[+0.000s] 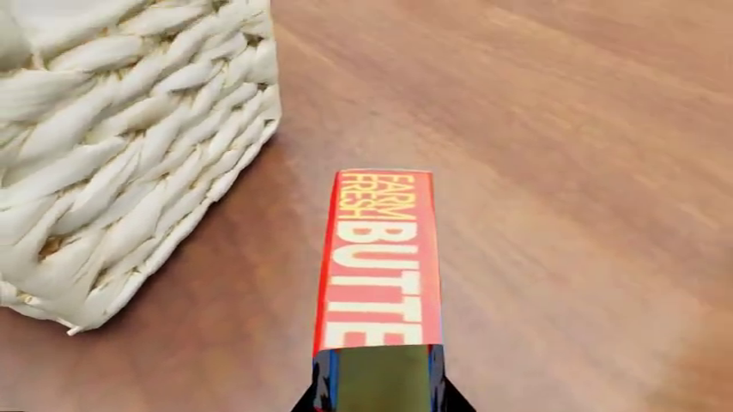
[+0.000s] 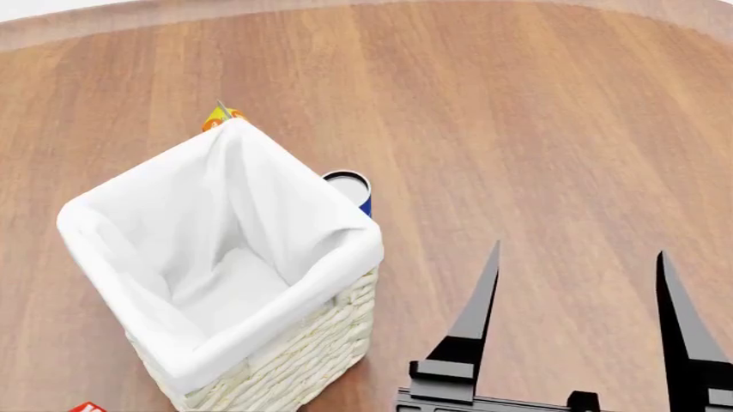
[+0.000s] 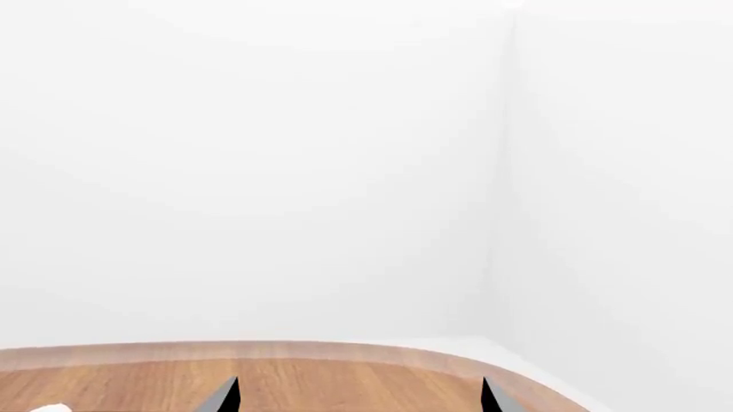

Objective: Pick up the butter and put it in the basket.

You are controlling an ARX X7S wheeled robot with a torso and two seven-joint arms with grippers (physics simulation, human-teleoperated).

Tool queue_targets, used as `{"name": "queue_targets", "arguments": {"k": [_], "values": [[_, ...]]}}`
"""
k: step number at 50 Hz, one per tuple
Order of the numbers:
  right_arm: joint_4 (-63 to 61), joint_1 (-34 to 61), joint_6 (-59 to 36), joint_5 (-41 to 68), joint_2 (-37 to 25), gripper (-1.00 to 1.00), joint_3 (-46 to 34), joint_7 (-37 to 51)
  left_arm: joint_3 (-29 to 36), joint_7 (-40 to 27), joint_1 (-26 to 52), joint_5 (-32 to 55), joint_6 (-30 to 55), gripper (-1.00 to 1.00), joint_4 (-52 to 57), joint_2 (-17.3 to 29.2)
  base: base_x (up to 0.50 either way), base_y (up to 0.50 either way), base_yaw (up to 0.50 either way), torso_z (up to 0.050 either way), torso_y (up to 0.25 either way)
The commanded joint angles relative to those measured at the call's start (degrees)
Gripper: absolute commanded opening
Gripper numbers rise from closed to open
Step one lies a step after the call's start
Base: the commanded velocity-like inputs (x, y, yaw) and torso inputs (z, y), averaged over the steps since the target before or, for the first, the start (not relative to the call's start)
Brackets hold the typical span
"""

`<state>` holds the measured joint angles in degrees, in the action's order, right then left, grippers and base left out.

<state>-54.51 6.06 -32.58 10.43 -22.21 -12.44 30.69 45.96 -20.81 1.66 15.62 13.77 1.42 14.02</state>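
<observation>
Red butter (image 1: 380,257) gripped, beside basket (image 1: 126,146)

Wooden tabletop (image 2: 538,129); blue white-rimmed can (image 2: 350,186) beside woven wall; orange carton tip (image 2: 220,116) peeking behind liner.

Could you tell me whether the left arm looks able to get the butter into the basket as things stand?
Probably yes. The left gripper seems to be clamped on the butter right beside the basket, whose opening looks empty. But the box sits below the rim, so it must be lifted first.
</observation>
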Motion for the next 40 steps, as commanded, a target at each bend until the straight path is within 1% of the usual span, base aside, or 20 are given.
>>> {"name": "queue_targets", "arguments": {"k": [1, 12, 21, 32, 40], "values": [[0.4, 0.0, 0.6, 0.1, -0.2, 1.00, -0.1, 0.2, 1.6, -0.3, 0.5, -0.6, 3.6, -1.00, 12.5, 2.0, 0.00, 0.00, 0.00, 0.000, 0.000], [-0.3, 0.2, -0.1, 0.6, -0.4, 1.00, 0.1, 0.6, 2.4, -2.3, 1.2, 0.0, 10.4, -1.00, 26.1, 3.6, 0.00, 0.00, 0.00, 0.000, 0.001], [-0.4, 0.0, 0.3, 1.0, -0.7, 1.00, 0.3, 0.8, 2.4, -3.9, 2.4, 0.0, 14.3, -1.00, 32.1, 3.7, 0.00, 0.00, 0.00, 0.000, 0.001], [-0.9, 0.3, -0.1, 1.6, -1.0, 1.00, 0.6, 1.1, 0.9, -6.1, 4.8, 0.0, 18.8, -1.00, 36.9, 3.7, 0.00, 0.00, 0.00, 0.000, 0.000], [-1.1, 0.4, -0.2, 1.8, -1.2, 1.00, 0.6, 1.5, -0.4, -7.1, 6.2, -0.8, 19.4, -1.00, 36.3, 4.2, 0.00, 0.00, 0.00, 0.000, 0.001]]}}
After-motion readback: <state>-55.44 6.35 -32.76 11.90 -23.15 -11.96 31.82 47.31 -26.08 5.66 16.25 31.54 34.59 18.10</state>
